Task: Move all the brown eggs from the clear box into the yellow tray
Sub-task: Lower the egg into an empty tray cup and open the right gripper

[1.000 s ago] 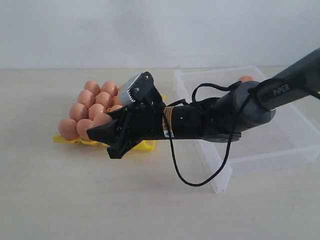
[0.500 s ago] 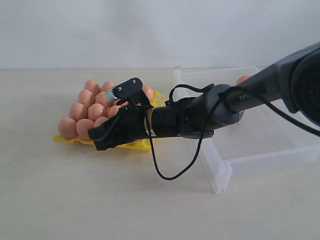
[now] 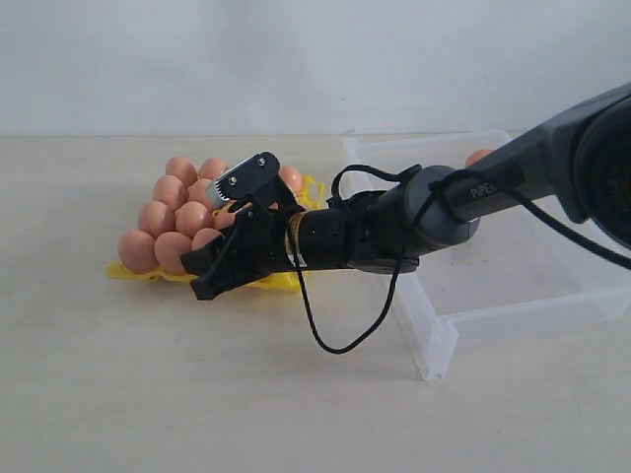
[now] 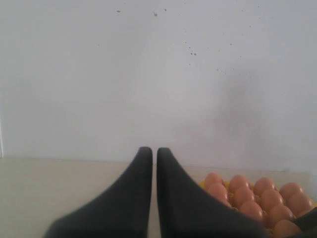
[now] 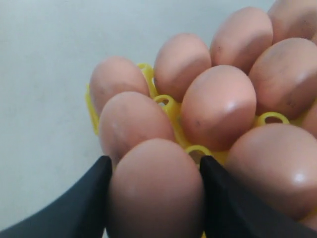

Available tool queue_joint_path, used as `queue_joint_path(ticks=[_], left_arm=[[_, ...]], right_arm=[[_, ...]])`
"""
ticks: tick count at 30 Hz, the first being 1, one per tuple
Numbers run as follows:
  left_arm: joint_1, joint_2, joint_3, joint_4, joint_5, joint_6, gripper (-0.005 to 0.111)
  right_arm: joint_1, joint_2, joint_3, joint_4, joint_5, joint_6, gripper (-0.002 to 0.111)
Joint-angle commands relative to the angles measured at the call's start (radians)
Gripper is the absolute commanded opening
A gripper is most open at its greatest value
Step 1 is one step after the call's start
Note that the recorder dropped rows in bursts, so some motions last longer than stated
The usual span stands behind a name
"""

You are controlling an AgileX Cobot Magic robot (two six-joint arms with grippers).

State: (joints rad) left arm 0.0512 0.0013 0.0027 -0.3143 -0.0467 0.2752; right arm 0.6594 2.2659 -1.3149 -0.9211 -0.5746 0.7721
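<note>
Lowered slightly since before: right gripper (image 5: 154, 164) pinches a brown egg (image 5: 156, 198) over the yellow tray (image 5: 173, 116), near row (left gripper (image 4: 150, 153) pressed together, idle). Best seat it straight down, release gently. Another egg (image 3: 479, 156) waits in the clear box (image 3: 513, 271), 2 o'clock.

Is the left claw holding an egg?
No, the left claw is shut, its fingers closed together with nothing between them.

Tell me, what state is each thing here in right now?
Right end effector, shut on the held egg at the tray's edge.
Left end effector, shut, empty.
Yellow tray, crowded with brown eggs.
Clear box, open, with one leftover egg visible by its far wall.
</note>
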Motion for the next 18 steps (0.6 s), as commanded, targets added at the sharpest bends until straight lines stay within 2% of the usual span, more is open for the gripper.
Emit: queue_joint_path(ticks=[1, 10, 18], left_arm=[[-0.004, -0.001, -0.003, -0.005, -0.006, 0.003, 0.004], [-0.004, -0.001, -0.003, -0.005, -0.006, 0.003, 0.004], [-0.004, -0.001, -0.003, -0.005, -0.006, 0.003, 0.004]], right_arm=[[0.0, -0.001, -0.004, 0.082, 0.047, -0.027, 0.0], [0.0, -0.001, -0.004, 0.111, 0.047, -0.058, 0.0], [0.0, -0.001, -0.004, 0.248, 0.085, -0.209, 0.0]])
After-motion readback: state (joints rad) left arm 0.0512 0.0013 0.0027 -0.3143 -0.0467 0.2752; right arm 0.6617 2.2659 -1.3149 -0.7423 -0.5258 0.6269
